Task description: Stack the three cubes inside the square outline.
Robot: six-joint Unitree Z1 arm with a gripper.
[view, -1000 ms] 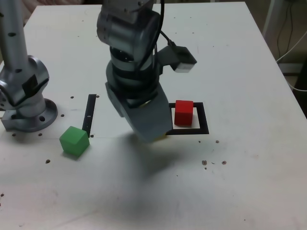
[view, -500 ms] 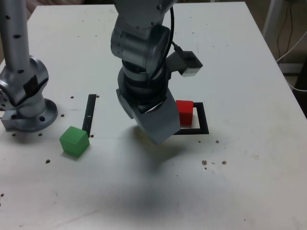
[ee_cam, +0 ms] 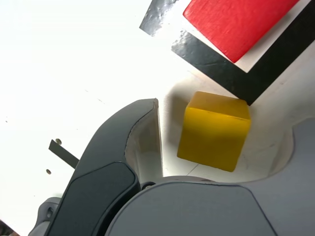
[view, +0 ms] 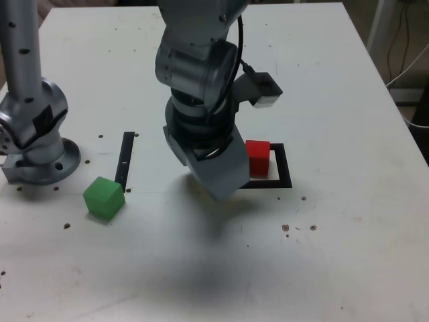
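Over the white tabletop I hang low, just beside the square outline, because the next block lies there. Three cubes: red cube inside the outline as base, green cube well apart from it, yellow cube between my spread fingers, seemingly not yet touched.

A white table fills most of the exterior view; its surface carries small dark specks. Beyond the table's far right edge, a white frame leg and loose cables stand over a beige floor. Lighting is even.
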